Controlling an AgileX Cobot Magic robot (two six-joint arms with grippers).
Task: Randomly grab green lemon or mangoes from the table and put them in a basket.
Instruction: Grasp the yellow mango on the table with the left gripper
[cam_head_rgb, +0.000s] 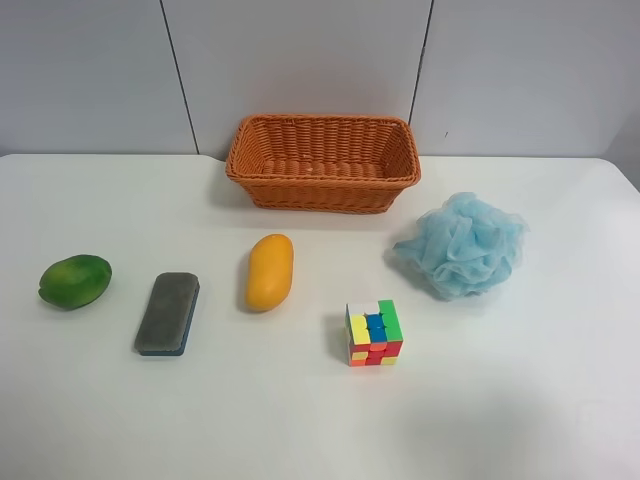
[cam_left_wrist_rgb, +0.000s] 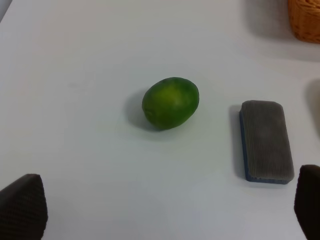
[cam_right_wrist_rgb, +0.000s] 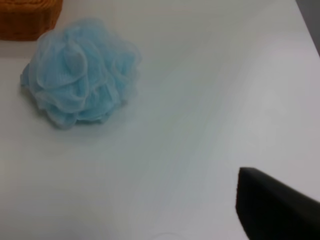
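The left gripper hangs over the white table with its two dark fingers spread wide, gripping nothing. The lemon lies on the table beyond the gap between them. The eraser lies beside the lemon but well clear of it, grey face up, close to one finger. The right gripper shows only one dark finger at the frame's corner, so I cannot tell whether its fingers are spread or pressed together. From the exterior high view, a colourful cube sits nearest the camera. A little farther back, the lemon lies at the view's far left, the eraser is just beside it, and the mango lies nearer the middle, pointing lengthwise toward the back. Farther on, at the view's right, rests the blue mesh ball, near a basket corner but apart from it. The basket stands farthest back, by the wall. Both fruits lie outside it, and the mango is the closer one.
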